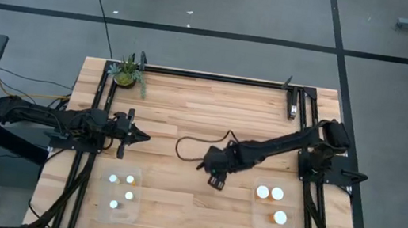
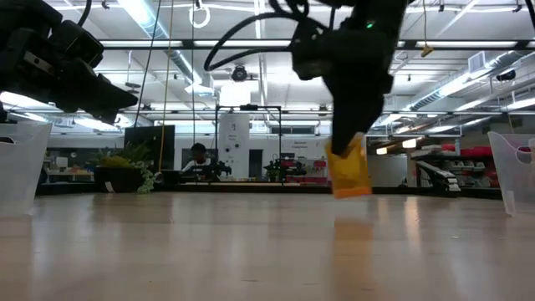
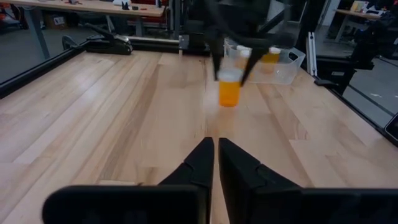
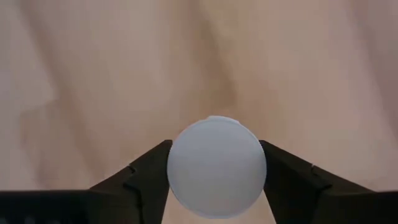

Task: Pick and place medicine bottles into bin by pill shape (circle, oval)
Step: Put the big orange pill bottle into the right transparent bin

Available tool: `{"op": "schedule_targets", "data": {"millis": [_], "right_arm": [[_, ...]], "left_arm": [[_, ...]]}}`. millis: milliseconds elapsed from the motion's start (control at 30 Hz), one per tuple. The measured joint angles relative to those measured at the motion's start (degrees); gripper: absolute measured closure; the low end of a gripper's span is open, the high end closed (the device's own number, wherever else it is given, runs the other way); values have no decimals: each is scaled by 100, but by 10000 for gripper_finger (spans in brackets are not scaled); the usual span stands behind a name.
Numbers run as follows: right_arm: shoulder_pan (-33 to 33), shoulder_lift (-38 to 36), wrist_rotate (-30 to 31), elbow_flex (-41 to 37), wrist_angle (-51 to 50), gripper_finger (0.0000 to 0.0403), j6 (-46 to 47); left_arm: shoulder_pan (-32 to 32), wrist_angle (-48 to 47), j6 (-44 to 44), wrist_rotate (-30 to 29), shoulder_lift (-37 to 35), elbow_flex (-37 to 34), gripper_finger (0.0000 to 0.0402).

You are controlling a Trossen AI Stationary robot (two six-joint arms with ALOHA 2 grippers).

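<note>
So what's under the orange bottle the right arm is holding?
Bare wooden table; the orange bottle hangs clear above it in the right gripper. From above, its white cap hides the body and the spot directly beneath.

No text, label, brand, number or sign can be read in any of the views. The round white cap (image 4: 216,167) seen from above in the right wrist view is plain and unmarked, and the small orange-bodied, white-capped bottle (image 3: 229,88) shows no legible label in the left wrist view or the low view. Whatever may be printed on fixtures in the room behind the table is too small and blurred to make out.
</note>
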Motion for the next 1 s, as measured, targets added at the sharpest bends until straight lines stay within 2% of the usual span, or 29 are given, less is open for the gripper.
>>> {"op": "schedule_targets", "data": {"millis": [400, 633, 800, 1000], "right_arm": [[1104, -31, -696, 3, -416, 173, 1110], [1616, -127, -775, 6, -455, 171, 1785], [1909, -498, -622, 8, -515, 171, 2377], [2321, -1116, -52, 8, -708, 171, 3162]], "left_arm": [[0, -2, 0, 1, 2, 1, 367], [0, -2, 0, 2, 1, 0, 372], [0, 7, 0, 2, 0, 1, 376], [0, 0, 0, 0, 0, -1, 368]]}}
